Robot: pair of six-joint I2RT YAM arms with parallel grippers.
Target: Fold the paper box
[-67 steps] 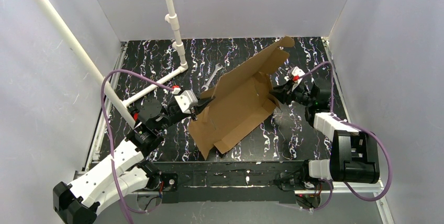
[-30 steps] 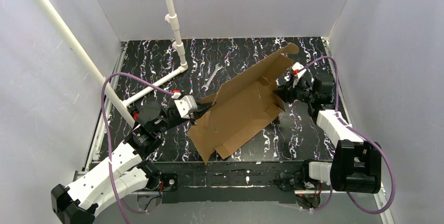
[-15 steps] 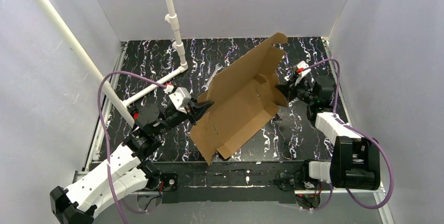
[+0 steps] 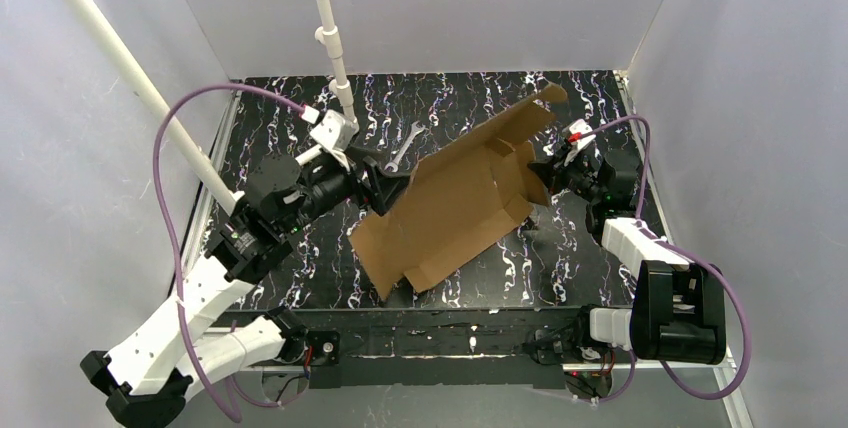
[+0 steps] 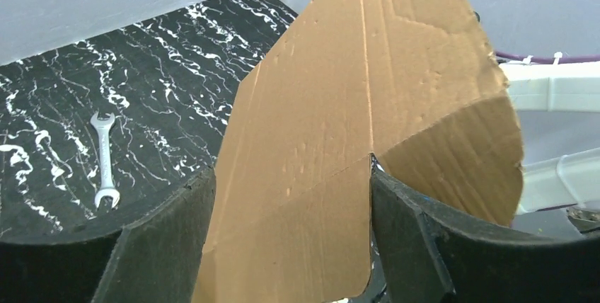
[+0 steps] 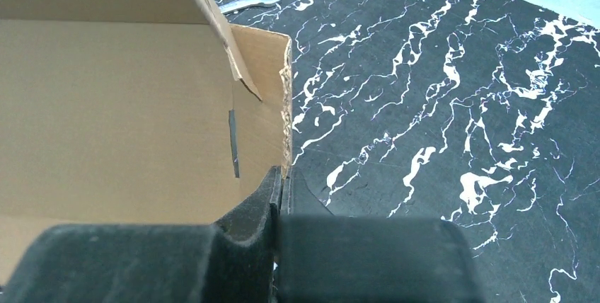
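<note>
The paper box [image 4: 460, 203] is a brown, partly folded cardboard sheet, tilted across the middle of the table with its far flap raised toward the back right. My left gripper [image 4: 388, 185] stands open at the box's left edge. In the left wrist view a flap of the paper box [image 5: 339, 105] lies between the spread fingers of the left gripper [image 5: 290, 246]. My right gripper [image 4: 536, 180] is shut on the box's right end. The right wrist view shows the right gripper [image 6: 283, 183] pinching the edge of a side wall of the paper box [image 6: 106, 105], near a slot.
A small metal wrench [image 4: 403, 151] lies on the black marbled table behind the box, also in view as the wrench [image 5: 105, 165]. A white pipe stand [image 4: 330, 38] rises at the back, and a long white pipe [image 4: 130, 78] slants along the left. Grey walls enclose the table.
My left gripper has opened and let go of the box's left edge, and the left arm has risen and swung toward the back. The right gripper has closed on the box's right wall.
</note>
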